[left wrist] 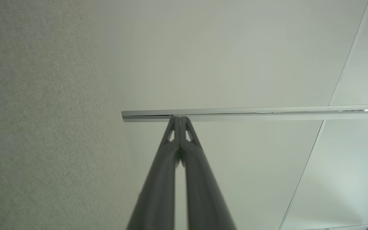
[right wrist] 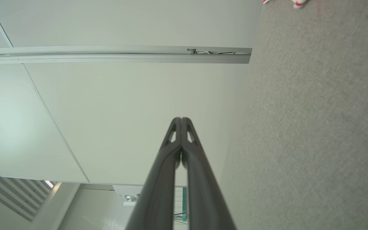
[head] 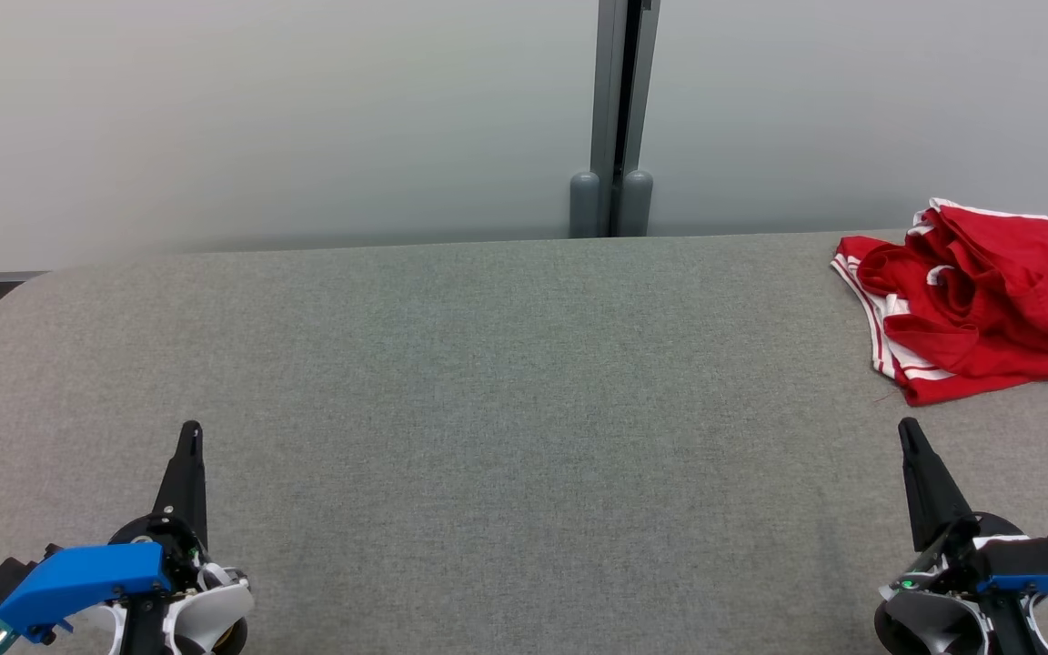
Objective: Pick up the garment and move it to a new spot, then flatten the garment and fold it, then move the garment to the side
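The garment (head: pixel 974 300) is red with white stripes along its edges, crumpled in a heap at the far right of the grey table (head: pixel 506 382). A sliver of its striped edge (right wrist: pixel 299 3) peeks in at the top of the right wrist view. My left gripper (head: pixel 190 429) rests at the lower left, fingers pressed together and holding nothing; the left wrist view shows the same shut tips (left wrist: pixel 180 118). My right gripper (head: pixel 906 426) sits at the lower right, just in front of the garment without touching it, also shut and empty, as its own tips (right wrist: pixel 181 119) show.
A pale wall runs behind the table, with a grey vertical post (head: pixel 619 118) at its middle. The table's rounded left corner (head: pixel 5 291) lies at the far left. The fabric-covered tabletop stretches wide between the two grippers.
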`<state>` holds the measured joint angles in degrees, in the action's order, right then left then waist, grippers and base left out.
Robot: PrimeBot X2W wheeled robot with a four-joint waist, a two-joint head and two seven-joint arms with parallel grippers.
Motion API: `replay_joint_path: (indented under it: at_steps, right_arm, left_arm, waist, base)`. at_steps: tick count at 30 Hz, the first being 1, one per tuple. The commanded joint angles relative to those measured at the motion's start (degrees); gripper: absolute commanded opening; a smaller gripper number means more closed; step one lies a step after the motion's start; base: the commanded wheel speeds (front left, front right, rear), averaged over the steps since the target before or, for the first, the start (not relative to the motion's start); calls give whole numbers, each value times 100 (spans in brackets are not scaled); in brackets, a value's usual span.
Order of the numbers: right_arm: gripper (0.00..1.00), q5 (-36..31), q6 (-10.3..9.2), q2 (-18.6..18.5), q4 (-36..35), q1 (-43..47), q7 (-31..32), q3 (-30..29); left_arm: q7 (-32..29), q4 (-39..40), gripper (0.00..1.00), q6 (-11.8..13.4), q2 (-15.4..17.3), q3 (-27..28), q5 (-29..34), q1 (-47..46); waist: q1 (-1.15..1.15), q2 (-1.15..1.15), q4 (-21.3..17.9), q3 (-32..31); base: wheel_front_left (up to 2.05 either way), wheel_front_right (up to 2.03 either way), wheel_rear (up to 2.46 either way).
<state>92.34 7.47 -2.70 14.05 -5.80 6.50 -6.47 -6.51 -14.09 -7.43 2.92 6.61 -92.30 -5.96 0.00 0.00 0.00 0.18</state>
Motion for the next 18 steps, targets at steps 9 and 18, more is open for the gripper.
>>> replay_joint_path:
  at_steps: [9, 18]
  right_arm:
    - [0, 14, 4, -33, 10, -74, 12, -14]
    - [0, 15, 4, -32, 10, -74, 12, -14]
  left_arm:
    - [-25, -2, 0, -26, -13, 14, -15, -56]
    - [-24, -1, 0, -26, -13, 13, -16, -55]
  waist:
    - [0, 0, 0, 0]
    - [0, 0, 0, 0]
  base:
    - [0, 0, 0]
    - [0, 0, 0]
